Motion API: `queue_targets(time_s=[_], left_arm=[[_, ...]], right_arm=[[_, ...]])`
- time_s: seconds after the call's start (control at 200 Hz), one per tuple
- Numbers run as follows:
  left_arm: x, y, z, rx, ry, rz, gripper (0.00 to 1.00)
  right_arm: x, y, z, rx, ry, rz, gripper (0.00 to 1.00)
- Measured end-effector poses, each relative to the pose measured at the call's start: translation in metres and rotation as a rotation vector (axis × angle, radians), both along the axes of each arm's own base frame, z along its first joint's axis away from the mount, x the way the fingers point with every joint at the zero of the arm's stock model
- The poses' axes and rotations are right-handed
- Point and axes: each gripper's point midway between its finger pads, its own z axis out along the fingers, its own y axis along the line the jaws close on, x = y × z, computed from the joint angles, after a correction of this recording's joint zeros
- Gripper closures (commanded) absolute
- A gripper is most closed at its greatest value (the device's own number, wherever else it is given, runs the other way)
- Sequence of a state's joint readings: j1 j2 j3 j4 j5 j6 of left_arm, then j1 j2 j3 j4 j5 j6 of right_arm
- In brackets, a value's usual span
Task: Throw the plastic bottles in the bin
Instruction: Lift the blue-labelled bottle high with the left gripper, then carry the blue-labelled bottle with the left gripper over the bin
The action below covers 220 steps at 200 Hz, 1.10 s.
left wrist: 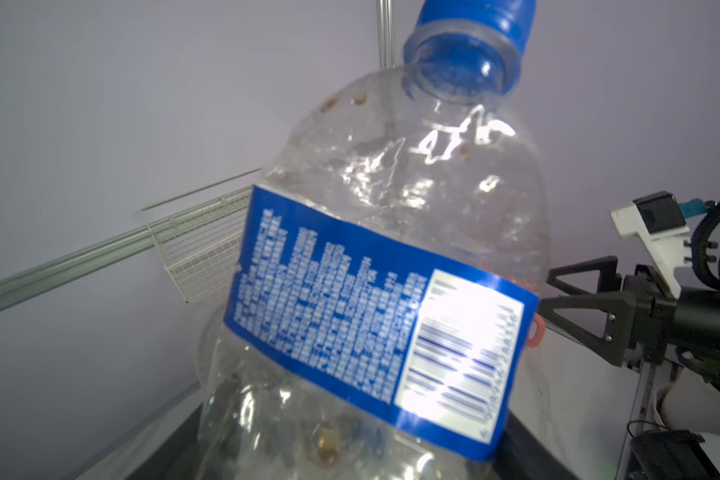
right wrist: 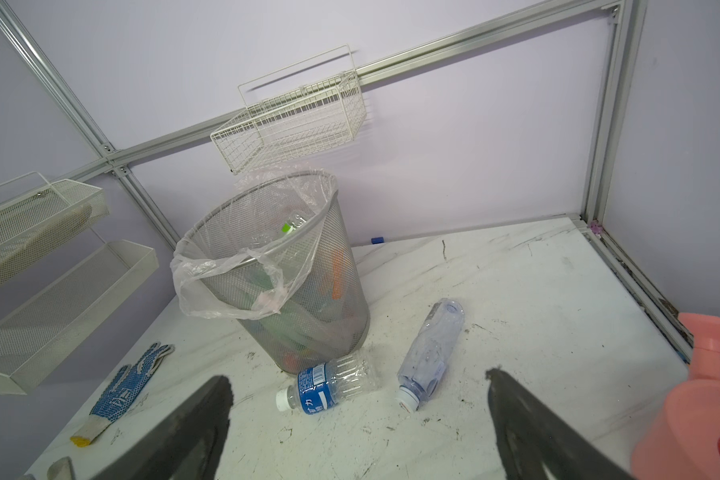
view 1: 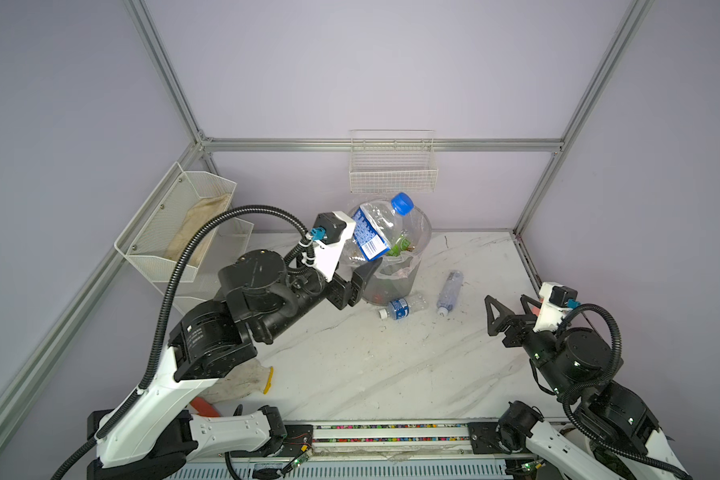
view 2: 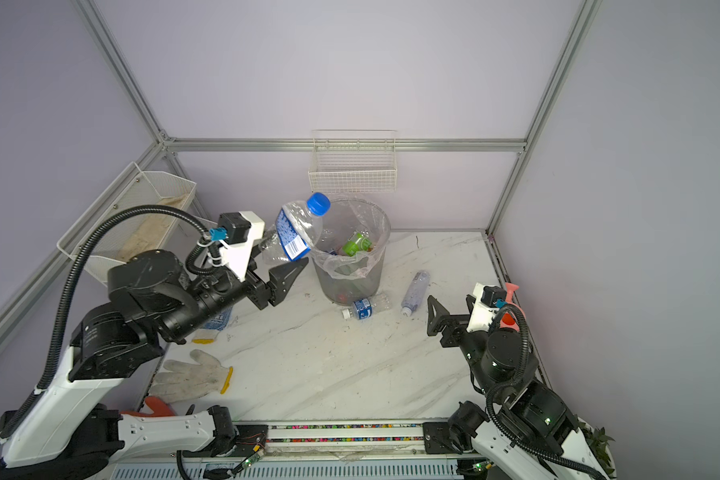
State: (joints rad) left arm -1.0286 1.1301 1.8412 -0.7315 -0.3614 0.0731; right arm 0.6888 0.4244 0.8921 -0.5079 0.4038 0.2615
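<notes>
Right now, left gripper (view 2: 285,266) clamped on base of big blue-capped bottle (view 2: 298,228), tilted cap-up above left rim of bin (view 2: 350,286), blue-label bottle (view 2: 362,308) lying at bin's foot, pale bottle (view 2: 414,293) on table (view 2: 329,365) just right of it, right gripper (view 2: 449,300) empty, jaws wide apart.

white marble-look bench (view 1: 371,365), grey mesh bin (right wrist: 308,307), two clear plastic bottles (right wrist: 329,384) (right wrist: 431,353) lying by it, white knit glove (view 2: 192,376), pink watering can (right wrist: 703,415)
</notes>
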Motion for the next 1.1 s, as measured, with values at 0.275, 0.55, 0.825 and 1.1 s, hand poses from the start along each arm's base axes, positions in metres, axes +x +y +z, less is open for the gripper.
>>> queue_targets(time_s=[0.275, 0.55, 0.825, 1.1], left_arm=[[0.018, 0.023, 0.091, -0.036, -0.167, 0.156, 0.50], [0.045, 0.032, 0.121, -0.029, -0.256, 0.277, 0.49], [0.063, 0.052, 0.121, -0.062, -0.246, 0.327, 0.50], [0.103, 0.052, 0.078, -0.064, -0.111, 0.302, 0.51]], right_arm=[[0.000, 0.000, 0.000, 0.000, 0.000, 0.000, 0.03], [-0.002, 0.008, 0.001, -0.001, -0.004, 0.049, 0.03], [-0.043, 0.051, 0.023, 0.004, -0.142, 0.408, 0.03], [-0.088, 0.024, 0.054, 0.079, -0.347, 0.444, 0.03]])
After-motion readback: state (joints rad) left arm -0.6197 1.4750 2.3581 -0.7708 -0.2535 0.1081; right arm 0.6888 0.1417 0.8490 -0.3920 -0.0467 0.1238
